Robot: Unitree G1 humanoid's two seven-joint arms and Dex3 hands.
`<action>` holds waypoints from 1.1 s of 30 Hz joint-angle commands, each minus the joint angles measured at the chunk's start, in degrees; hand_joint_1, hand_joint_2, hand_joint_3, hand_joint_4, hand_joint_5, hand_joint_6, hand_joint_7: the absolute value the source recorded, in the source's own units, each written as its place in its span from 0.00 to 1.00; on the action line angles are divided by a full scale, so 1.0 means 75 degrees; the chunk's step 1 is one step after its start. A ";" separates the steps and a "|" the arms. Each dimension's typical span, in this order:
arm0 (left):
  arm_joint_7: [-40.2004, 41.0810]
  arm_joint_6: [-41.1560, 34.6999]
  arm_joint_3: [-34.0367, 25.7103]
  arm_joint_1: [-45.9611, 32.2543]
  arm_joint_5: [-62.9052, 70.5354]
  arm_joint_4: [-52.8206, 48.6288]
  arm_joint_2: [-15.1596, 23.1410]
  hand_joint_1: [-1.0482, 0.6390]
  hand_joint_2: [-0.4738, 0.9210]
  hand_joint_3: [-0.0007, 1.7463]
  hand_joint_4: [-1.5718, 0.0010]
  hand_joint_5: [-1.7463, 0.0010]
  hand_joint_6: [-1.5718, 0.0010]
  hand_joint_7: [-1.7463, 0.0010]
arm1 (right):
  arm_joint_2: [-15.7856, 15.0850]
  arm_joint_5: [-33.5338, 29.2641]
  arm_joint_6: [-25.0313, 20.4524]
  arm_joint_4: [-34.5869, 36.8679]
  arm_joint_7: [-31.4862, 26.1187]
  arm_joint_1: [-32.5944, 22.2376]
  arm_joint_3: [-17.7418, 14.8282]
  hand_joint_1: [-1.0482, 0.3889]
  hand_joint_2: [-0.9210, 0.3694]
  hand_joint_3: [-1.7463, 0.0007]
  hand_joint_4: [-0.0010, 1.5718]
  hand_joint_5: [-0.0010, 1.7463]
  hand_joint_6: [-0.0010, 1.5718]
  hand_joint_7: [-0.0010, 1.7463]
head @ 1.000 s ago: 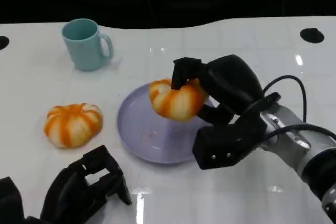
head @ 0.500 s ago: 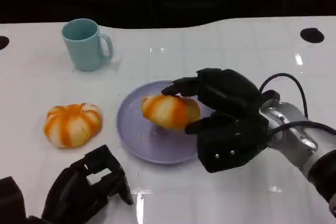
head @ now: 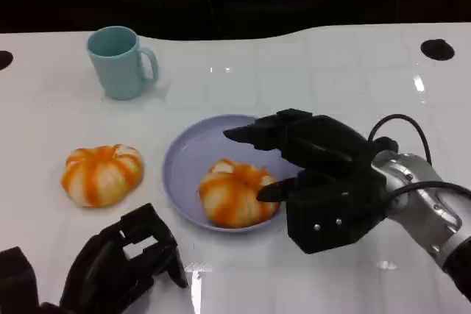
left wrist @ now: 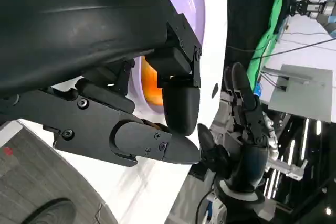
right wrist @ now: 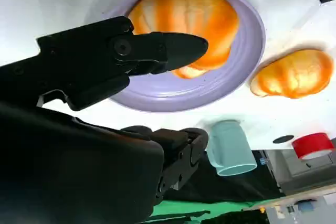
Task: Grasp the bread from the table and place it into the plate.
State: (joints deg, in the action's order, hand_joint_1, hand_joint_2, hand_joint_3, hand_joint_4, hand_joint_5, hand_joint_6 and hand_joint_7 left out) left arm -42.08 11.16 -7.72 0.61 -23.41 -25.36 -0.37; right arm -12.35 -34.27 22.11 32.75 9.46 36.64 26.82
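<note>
right hand (head: pixel 313 174) hovers with fingers spread, holding nothing, at 3 o'clock of the bread (head: pixel 235 193), which lies in the plate (head: pixel 184 159). left hand (head: pixel 118 266) rests curled at 7 o'clock, holding nothing. right wrist view: bread (right wrist: pixel 186 24) sits inside the plate (right wrist: pixel 247 56).

A: What is cut off in the head view?

B: The left hand (head: pixel 110 270) runs off the lower left corner, and the right forearm (head: pixel 434 211) leaves at the right edge. The right hand (head: pixel 313 174) covers the right rim of the plate (head: pixel 184 159).

A: And at the wrists?

B: In the left wrist view the left hand's fingers (left wrist: pixel 178 103) hide most of the bread (left wrist: pixel 149 82). In the right wrist view a red object (right wrist: pixel 314 145) at the lower right is cut by the edge; I cannot tell what it is.
</note>
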 commanded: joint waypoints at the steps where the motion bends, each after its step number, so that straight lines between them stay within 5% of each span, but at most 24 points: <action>1: 0.0007 0.0055 -0.0062 -0.0065 -0.0057 0.0005 0.0066 0.26 1.00 0.06 0.55 0.00 0.57 0.21 | -0.0337 0.0291 0.0274 -0.0518 0.0014 -0.0345 -0.0244 0.14 0.00 0.80 0.00 0.18 0.12 0.02; 12: -0.0069 0.0171 -0.0017 -0.0033 -0.0002 -0.0071 0.0086 0.25 1.00 0.07 0.55 0.00 0.57 0.20 | -0.0856 0.1071 0.1135 -0.1520 0.0158 -0.1343 -0.0782 0.17 0.00 0.81 0.00 0.31 0.15 0.03; 16: -0.0020 0.0229 0.0003 -0.0051 0.0047 -0.0045 0.0084 0.25 1.00 0.07 0.55 0.00 0.57 0.19 | -0.0897 0.1537 0.1506 -0.1715 0.0191 -0.1787 -0.1007 0.19 0.00 0.83 0.00 0.45 0.22 0.07; 22: -0.0018 0.0251 0.0011 -0.0076 0.0052 -0.0021 0.0104 0.25 1.00 0.08 0.55 0.00 0.58 0.18 | -0.0739 0.2475 0.1902 -0.1801 0.0375 -0.2402 -0.1294 0.22 0.00 0.84 0.15 0.64 0.32 0.15; 23: -0.0050 0.0235 0.0004 -0.0073 0.0019 -0.0030 0.0104 0.25 1.00 0.08 0.55 0.00 0.58 0.18 | -0.0669 0.2728 0.2136 -0.1753 0.0354 -0.2572 -0.1372 0.25 0.00 0.86 0.21 0.69 0.35 0.24; 24: -0.0066 0.0229 0.0002 -0.0071 0.0004 -0.0036 0.0105 0.25 1.00 0.07 0.55 0.00 0.58 0.18 | -0.0622 0.2921 0.2337 -0.1709 0.0340 -0.2714 -0.1435 0.28 0.00 0.87 0.27 0.74 0.31 0.45; 26: -0.0084 0.0195 -0.0002 -0.0073 -0.0035 -0.0025 0.0092 0.25 1.00 0.07 0.55 0.00 0.58 0.17 | -0.0564 0.3255 0.2568 -0.1646 0.0417 -0.2937 -0.1525 0.32 0.00 0.86 0.30 0.81 0.28 0.63; 31: -0.0111 0.0101 0.0017 -0.0100 -0.0101 0.0033 0.0063 0.25 1.00 0.06 0.55 0.00 0.58 0.17 | -0.0422 0.4223 0.2717 -0.1682 0.0901 -0.3415 -0.1698 0.41 0.04 0.82 0.30 0.87 0.28 0.74; 33: -0.0169 0.0115 0.0014 -0.0090 -0.0133 0.0009 0.0056 0.25 1.00 0.06 0.56 0.00 0.59 0.17 | -0.0405 0.4506 0.2700 -0.1751 0.1080 -0.3590 -0.1765 0.45 0.23 0.54 0.32 0.89 0.32 0.75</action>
State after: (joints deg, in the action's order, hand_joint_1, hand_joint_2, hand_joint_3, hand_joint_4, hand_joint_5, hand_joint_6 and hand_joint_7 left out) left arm -42.44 12.23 -7.35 0.49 -23.49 -25.46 -0.46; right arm -15.54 -3.46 41.96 20.10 16.09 11.42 15.05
